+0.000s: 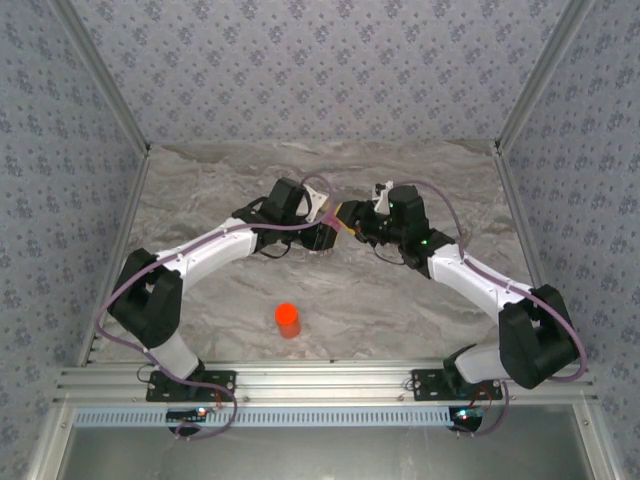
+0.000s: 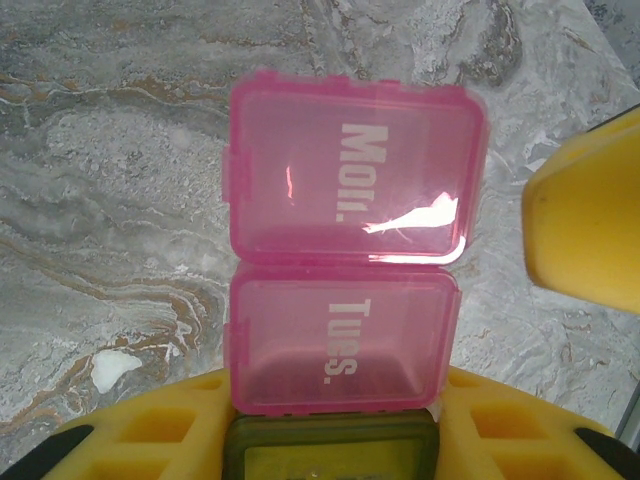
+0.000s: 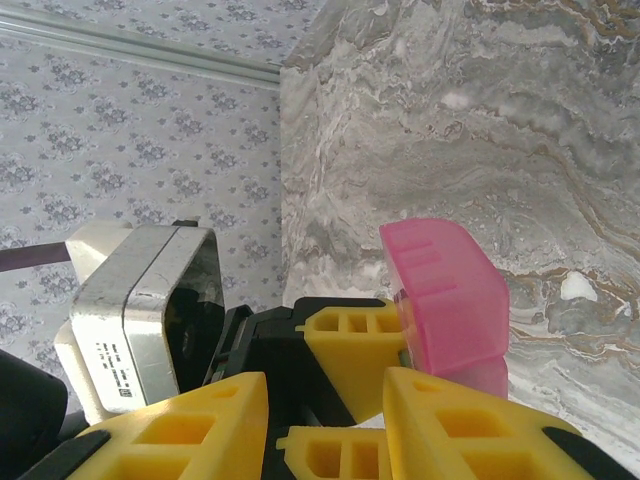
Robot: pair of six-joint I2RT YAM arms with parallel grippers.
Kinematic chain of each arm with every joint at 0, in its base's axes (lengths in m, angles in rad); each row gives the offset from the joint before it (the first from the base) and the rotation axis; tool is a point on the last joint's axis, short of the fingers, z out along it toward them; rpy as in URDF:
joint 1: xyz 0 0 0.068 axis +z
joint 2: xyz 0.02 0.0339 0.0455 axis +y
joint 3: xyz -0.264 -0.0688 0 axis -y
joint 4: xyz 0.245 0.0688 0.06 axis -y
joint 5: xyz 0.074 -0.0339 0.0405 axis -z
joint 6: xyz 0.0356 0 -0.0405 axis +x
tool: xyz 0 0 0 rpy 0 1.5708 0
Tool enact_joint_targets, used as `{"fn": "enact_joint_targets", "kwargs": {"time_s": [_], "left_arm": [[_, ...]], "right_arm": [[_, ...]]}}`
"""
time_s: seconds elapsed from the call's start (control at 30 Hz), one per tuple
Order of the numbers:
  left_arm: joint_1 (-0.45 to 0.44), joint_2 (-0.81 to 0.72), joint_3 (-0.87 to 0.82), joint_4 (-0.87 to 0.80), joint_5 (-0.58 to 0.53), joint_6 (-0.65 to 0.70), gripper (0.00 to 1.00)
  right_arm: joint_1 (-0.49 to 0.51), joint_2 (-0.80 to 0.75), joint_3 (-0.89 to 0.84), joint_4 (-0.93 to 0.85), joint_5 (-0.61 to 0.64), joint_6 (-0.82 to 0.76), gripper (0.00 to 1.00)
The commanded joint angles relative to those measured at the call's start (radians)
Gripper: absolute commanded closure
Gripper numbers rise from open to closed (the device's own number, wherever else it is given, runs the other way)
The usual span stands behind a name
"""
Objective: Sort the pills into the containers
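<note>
Left gripper clamps containers — right gripper part-open, empty, beside it.

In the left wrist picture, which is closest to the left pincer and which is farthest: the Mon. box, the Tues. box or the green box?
1. Green box: at the bottom, between the fingers of the left pincer.
2. Tues. box: in the middle, just above the green one.
3. Mon. box: at the top, farthest.
</note>
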Motion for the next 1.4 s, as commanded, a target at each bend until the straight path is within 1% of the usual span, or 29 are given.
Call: {"fn": "enact_joint_targets", "kwargs": {"time_s": [0.0, 0.2, 0.37, 0.43, 0.5, 0.6, 0.73, 0.93, 1.03, 1.17, 1.3, 1.37], "left_arm": [[-0.005, 0.006, 0.011, 0.031, 0.026, 0.000, 0.84], [-0.005, 0.004, 0.010, 0.031, 0.024, -0.002, 0.84], [-0.005, 0.004, 0.010, 0.030, 0.019, 0.000, 0.84], [-0.006, 0.005, 0.011, 0.029, 0.019, -0.002, 0.84], [-0.005, 0.007, 0.014, 0.027, 0.012, -0.008, 0.84], [-0.006, 0.016, 0.028, 0.001, -0.057, -0.038, 0.83], [-0.009, 0.062, 0.089, -0.107, -0.198, -0.090, 0.82], [-0.026, 0.145, 0.138, -0.250, -0.353, -0.199, 0.80], [-0.044, 0.207, 0.163, -0.297, -0.382, -0.274, 0.79], [-0.093, 0.280, 0.211, -0.353, -0.460, -0.340, 0.76], [-0.118, 0.326, 0.226, -0.368, -0.469, -0.410, 0.73], [-0.125, 0.336, 0.221, -0.362, -0.467, -0.431, 0.69]], "right_arm": [[0.007, 0.004, 0.036, -0.005, 0.007, -0.020, 0.62], [-0.002, -0.007, 0.029, -0.005, 0.009, -0.019, 0.62], [-0.054, -0.082, -0.012, -0.068, 0.031, -0.041, 0.61], [-0.069, -0.106, -0.018, -0.120, 0.050, -0.070, 0.58], [-0.075, -0.110, -0.019, -0.151, 0.056, -0.094, 0.52], [-0.074, -0.092, -0.022, -0.169, 0.064, -0.120, 0.45], [-0.074, -0.081, -0.045, -0.189, 0.090, -0.135, 0.43], [-0.076, -0.093, -0.076, -0.271, 0.159, -0.163, 0.40], [-0.075, -0.096, -0.087, -0.317, 0.192, -0.182, 0.40], [-0.074, -0.101, -0.094, -0.361, 0.218, -0.203, 0.40], [-0.074, -0.107, -0.105, -0.376, 0.231, -0.208, 0.39], [-0.074, -0.112, -0.106, -0.381, 0.233, -0.212, 0.39]]}}
